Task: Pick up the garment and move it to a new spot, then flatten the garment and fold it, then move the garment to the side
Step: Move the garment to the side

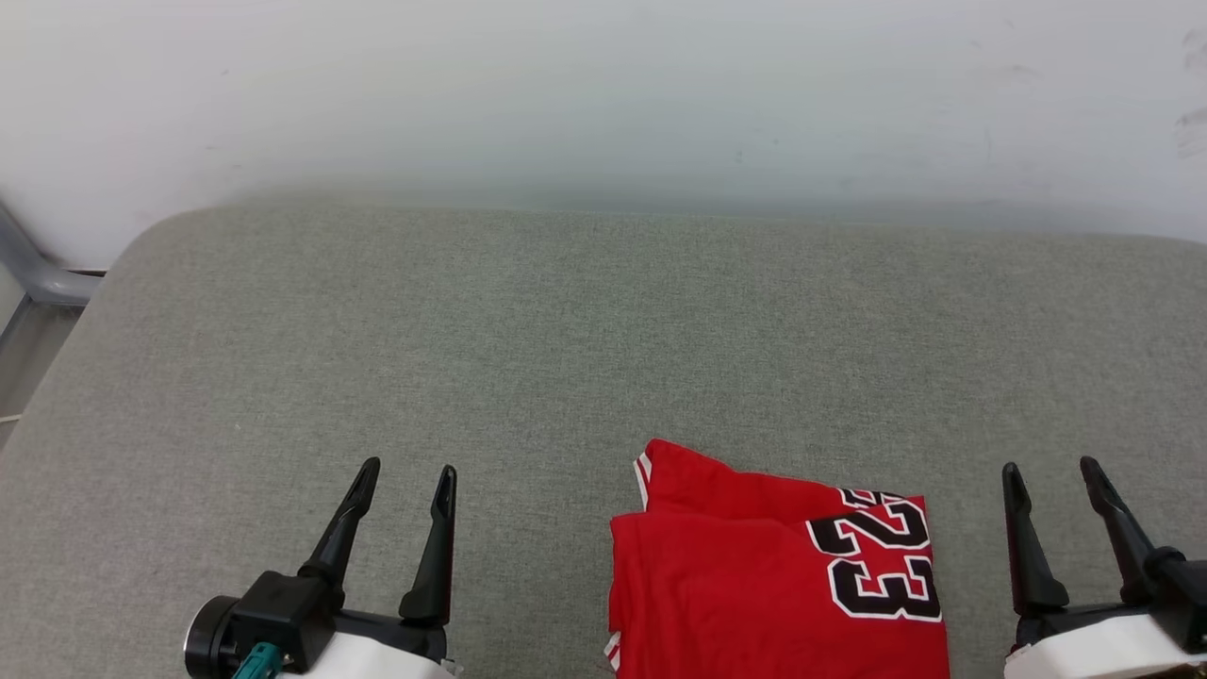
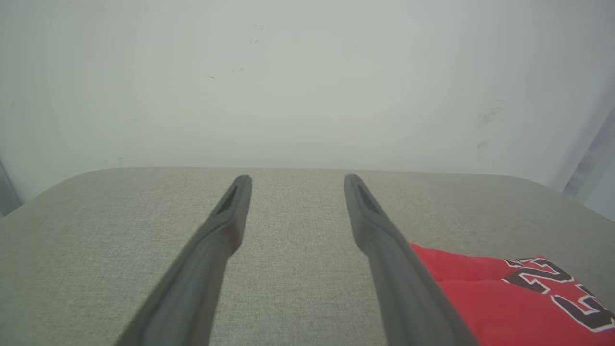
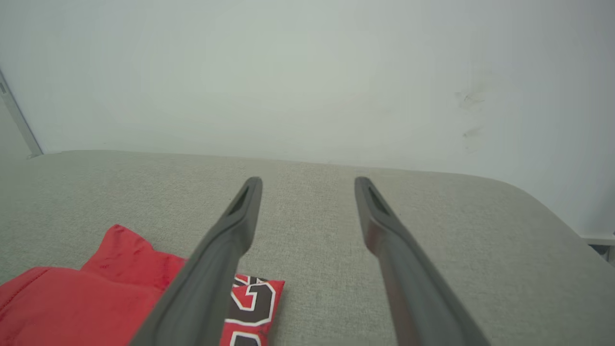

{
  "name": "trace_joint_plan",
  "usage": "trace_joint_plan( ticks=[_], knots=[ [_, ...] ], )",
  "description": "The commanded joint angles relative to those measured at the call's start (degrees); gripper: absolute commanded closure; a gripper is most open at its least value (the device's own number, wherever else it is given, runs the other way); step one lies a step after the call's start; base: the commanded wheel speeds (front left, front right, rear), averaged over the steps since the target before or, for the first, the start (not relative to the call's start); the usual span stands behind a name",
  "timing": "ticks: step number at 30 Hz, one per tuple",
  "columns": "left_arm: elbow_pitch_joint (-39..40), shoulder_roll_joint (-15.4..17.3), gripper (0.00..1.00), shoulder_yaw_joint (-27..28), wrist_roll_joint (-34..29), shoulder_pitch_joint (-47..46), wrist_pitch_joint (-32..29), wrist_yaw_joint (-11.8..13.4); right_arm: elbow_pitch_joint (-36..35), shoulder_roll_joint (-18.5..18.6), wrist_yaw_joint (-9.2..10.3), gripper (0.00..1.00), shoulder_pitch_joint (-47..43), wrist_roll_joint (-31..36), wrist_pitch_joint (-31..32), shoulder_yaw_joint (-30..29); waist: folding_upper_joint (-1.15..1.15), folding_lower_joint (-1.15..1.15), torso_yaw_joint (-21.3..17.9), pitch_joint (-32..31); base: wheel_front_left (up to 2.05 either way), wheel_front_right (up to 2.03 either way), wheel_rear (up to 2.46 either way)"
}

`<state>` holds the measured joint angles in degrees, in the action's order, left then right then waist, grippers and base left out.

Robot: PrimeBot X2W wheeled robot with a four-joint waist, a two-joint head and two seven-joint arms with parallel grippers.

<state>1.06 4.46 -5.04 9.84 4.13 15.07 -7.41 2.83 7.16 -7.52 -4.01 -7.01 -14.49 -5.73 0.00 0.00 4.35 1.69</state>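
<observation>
Garment [image 1: 754, 575] is a compact folded red stack, number 23 up, at the counter's [image 1: 471, 330] near edge, between the arms and nearer the right one. Left end effector [image 1: 408, 469] and right end effector [image 1: 1049, 466] are both wide, empty and clear of the cloth. My read: pick, flatten and fold look done. Can't tell if this spot counts as "the side", so that last shift may be left. Head view gives the full layout plus striped trim on the stack's left edge. Right wrist view shows a red corner poking out toward the wall [image 3: 307, 72]. Left wrist view catches the stack's number end, low on its right.
</observation>
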Motion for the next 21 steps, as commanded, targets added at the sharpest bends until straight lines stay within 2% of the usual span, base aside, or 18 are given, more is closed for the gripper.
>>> trace_joint_plan(
  ticks=[1, 5, 8, 9, 13, 17, 21],
  knots=[
    [0.01, 0.11, 0.0, -0.1, -0.23, -0.65, 0.12, -0.09, 0.6, 0.4, 0.07, 0.0, 0.7, -0.96, 1.56, 0.86, 0.0, 0.0, 0.11, 0.3, 0.0, 0.0, 0.0],
    [0.08, 0.2, 0.0, -0.17, -0.53, -0.97, 0.12, -0.1, 0.09, 1.59, 0.06, 0.0, 1.64, -6.47, 11.89, 3.7, 0.0, 0.0, 0.22, 1.04, 0.0, 0.0, 0.0],
    [0.01, 0.28, 0.0, -0.21, -0.52, -1.13, 0.12, -0.1, -1.59, 3.39, 0.06, 0.0, 1.77, -9.83, 25.36, 5.3, 0.0, 0.0, 0.3, 1.53, 0.0, 0.0, 0.0],
    [0.01, 0.28, 0.0, -0.21, -0.52, -1.13, 0.12, -0.1, -1.59, 3.39, 0.06, 0.0, 1.77, -9.83, 25.36, 5.3, 0.0, 0.0, 0.3, 1.53, 0.0, 0.0, 0.0],
    [0.35, 0.1, 0.0, -0.78, -0.53, -1.8, 0.12, -0.09, -4.89, 2.64, 0.07, 0.0, 1.19, -13.62, 44.07, 3.49, 0.0, 0.0, 0.76, 2.39, 0.0, 0.0, 0.0],
    [1.0, -0.05, 0.0, -1.52, -0.21, -2.53, 0.12, -0.09, -9.25, 2.22, 0.06, 0.0, 0.44, -12.82, 59.51, 2.42, 0.0, 0.0, 1.82, 3.63, 0.0, 0.0, 0.0],
    [1.23, -0.1, 0.0, -2.05, -0.13, -3.47, 0.12, -0.09, -11.84, 0.99, 0.06, 0.0, 0.85, -10.94, 66.97, 1.48, 0.0, 0.0, 3.16, 5.46, 0.0, 0.0, 0.0]
  ],
)
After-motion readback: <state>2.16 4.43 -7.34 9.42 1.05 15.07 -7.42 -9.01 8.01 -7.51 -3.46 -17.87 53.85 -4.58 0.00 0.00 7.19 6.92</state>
